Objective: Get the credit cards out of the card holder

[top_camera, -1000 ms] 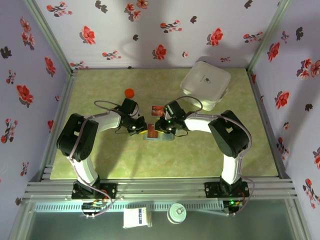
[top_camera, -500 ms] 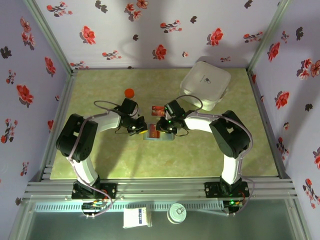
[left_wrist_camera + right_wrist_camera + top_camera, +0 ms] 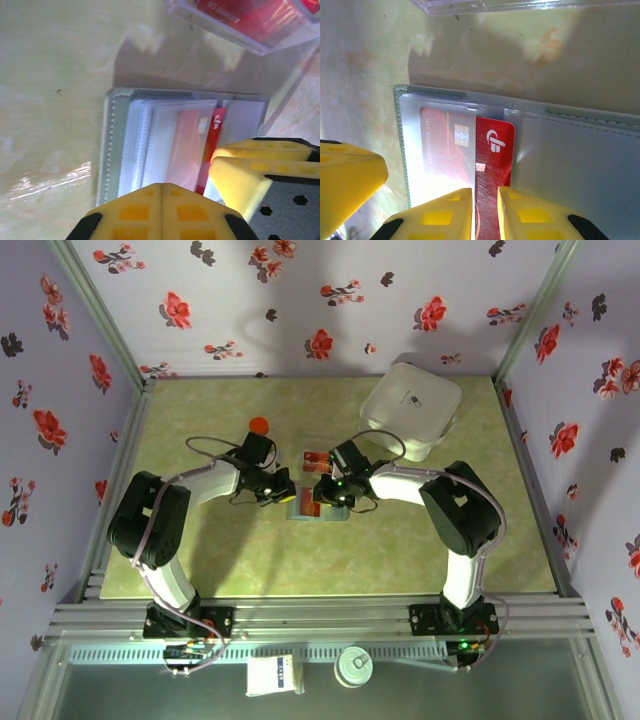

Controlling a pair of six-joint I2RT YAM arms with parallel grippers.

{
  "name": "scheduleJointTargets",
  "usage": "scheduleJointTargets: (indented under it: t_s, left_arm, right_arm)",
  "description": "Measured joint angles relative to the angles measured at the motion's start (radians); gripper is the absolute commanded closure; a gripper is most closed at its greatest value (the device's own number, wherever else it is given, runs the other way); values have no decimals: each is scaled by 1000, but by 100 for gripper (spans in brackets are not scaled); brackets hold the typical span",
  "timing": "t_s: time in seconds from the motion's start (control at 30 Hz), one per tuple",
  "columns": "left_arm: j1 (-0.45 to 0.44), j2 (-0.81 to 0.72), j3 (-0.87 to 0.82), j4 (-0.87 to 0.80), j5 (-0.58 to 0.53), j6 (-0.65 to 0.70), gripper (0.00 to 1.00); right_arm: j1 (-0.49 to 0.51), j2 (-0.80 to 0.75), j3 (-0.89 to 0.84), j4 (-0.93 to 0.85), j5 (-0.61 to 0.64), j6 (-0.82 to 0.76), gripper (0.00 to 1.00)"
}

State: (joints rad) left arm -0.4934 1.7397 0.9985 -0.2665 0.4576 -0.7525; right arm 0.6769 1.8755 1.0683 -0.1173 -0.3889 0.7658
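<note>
The grey-blue card holder (image 3: 302, 513) lies open on the table between both grippers, its clear sleeves facing up (image 3: 112, 140) (image 3: 570, 150). A red credit card (image 3: 492, 145) with a chip sits half out of a sleeve, and it also shows from the other side (image 3: 187, 145). My right gripper (image 3: 485, 197) (image 3: 322, 495) stands open by a narrow gap, with its tips over the card's bare red half. My left gripper (image 3: 161, 192) (image 3: 285, 496) is shut at the holder's opposite edge, with nothing between its fingers.
A clear plastic box (image 3: 313, 458) (image 3: 245, 20) holding a red card lies just beyond the holder. A large white rounded case (image 3: 410, 408) stands at the back right, and a small orange disc (image 3: 259, 425) at the back left. The two grippers' fingers (image 3: 250, 170) are about a card's width apart.
The left arm's elbow has drifted slightly left. Both grippers stay at the holder.
</note>
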Motion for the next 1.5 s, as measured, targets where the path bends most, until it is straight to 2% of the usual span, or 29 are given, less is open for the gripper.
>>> scheduleJointTargets:
  t_s: [0.3, 0.7, 1.5]
  left_arm:
    - [-35, 15, 27, 7, 26, 0, 100]
    - [-38, 66, 28, 3, 21, 0, 100]
    - [-38, 76, 27, -1, -5, 0, 100]
  right_arm:
    - [-3, -12, 0, -17, 8, -8, 78]
    - [-26, -64, -23, -6, 6, 1, 75]
    - [-38, -28, -70, 77, -59, 57, 75]
